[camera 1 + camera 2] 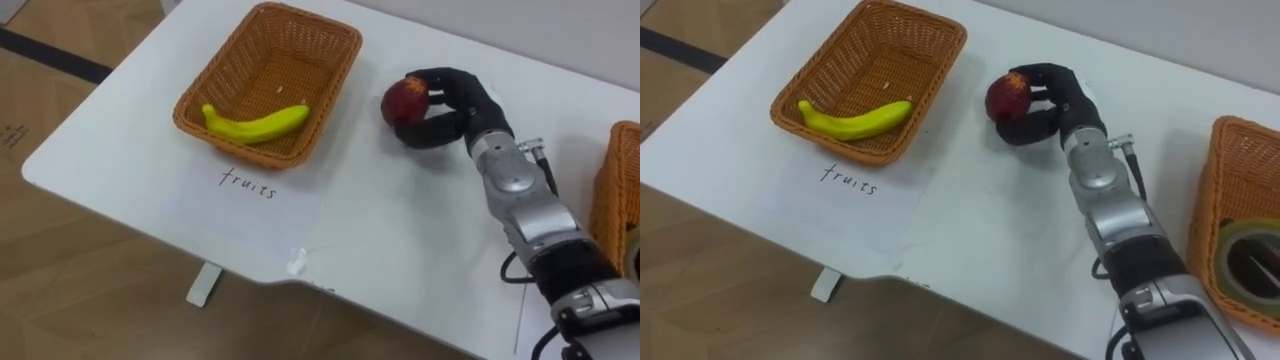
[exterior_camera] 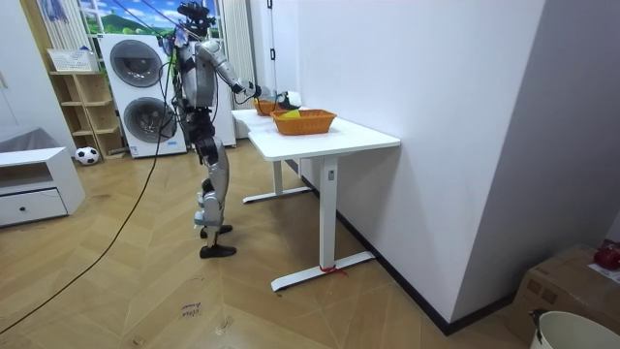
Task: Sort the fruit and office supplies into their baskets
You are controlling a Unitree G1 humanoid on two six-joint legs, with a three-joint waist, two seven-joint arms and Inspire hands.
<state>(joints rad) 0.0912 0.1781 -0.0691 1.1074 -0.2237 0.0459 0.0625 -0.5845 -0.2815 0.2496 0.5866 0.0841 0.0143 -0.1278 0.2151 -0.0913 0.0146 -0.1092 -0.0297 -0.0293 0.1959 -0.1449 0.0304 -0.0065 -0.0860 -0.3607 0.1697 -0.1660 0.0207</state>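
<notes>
Apple (image 1: 403, 101), judged firm, smooth and bruisable, is held in the curled right hand (image 1: 455, 105) beside the fruit basket (image 1: 215, 80); its widest girth is best gripped.

The right hand (image 1: 1060, 105) curls its fingers (image 1: 1036, 72) round the apple (image 1: 1007, 98), near the basket (image 1: 885, 65) holding a banana (image 1: 855, 121).

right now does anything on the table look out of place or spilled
Nothing is spilled or damaged. Only the red apple is outside the fruit basket, to its right, with the right hand curled round it. The banana lies inside.
</notes>
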